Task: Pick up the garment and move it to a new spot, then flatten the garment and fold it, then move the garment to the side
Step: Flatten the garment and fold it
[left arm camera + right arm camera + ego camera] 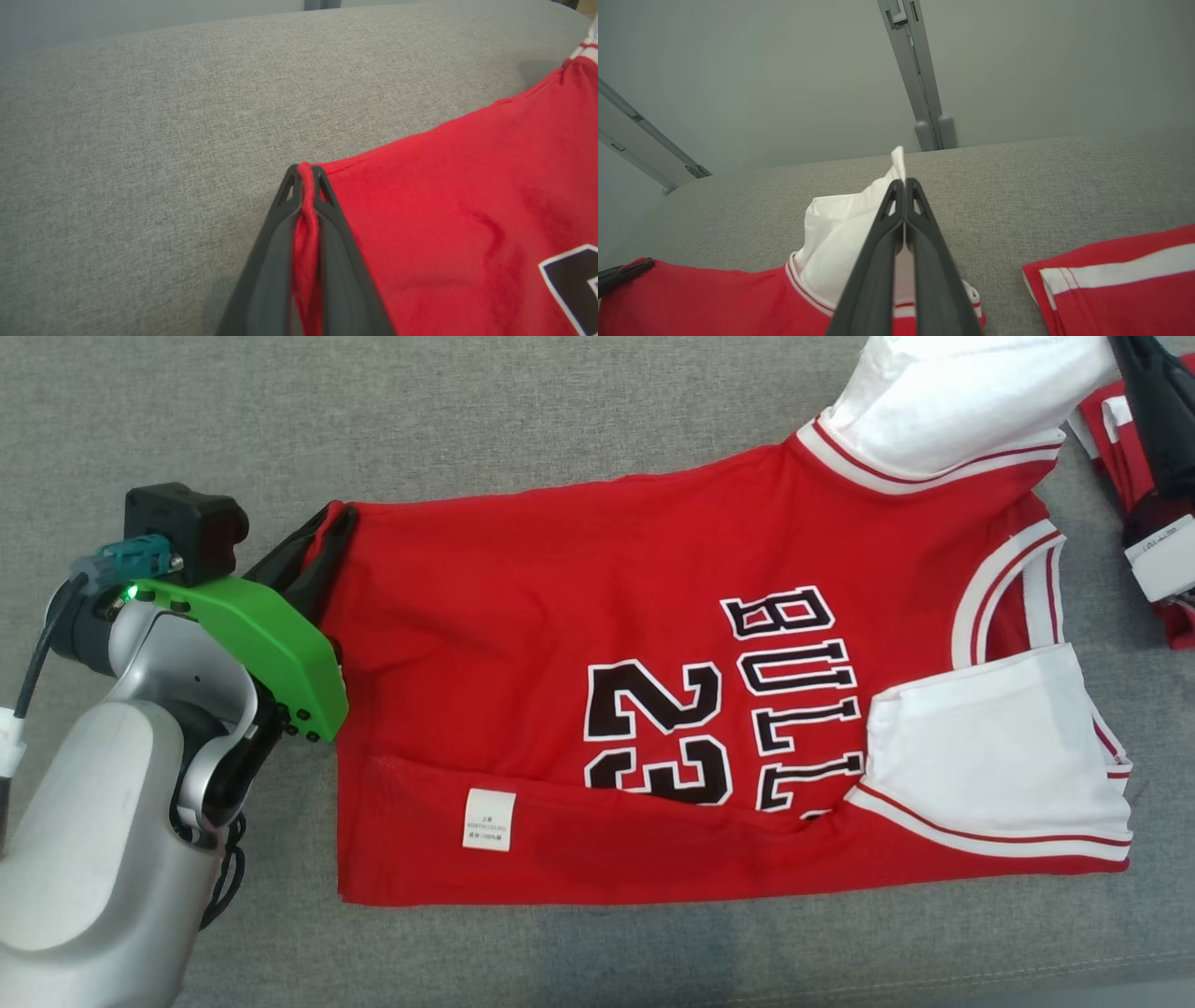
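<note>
The red garment point(523, 616) is laid on the grey fabric surface point(187, 411), its near edge already folded over. Farther off, its hem corner is pinched by the left hand point(306, 170) and its white sleeve point(943, 401) by the right hand point(905, 184), probably so that the cloth is held taut for folding.

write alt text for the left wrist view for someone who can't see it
The left gripper has its jaws shut on a bunched edge of the red jersey. The jersey spreads rightward over a grey fabric surface, a black, white-edged numeral partly showing at lower right.
</note>
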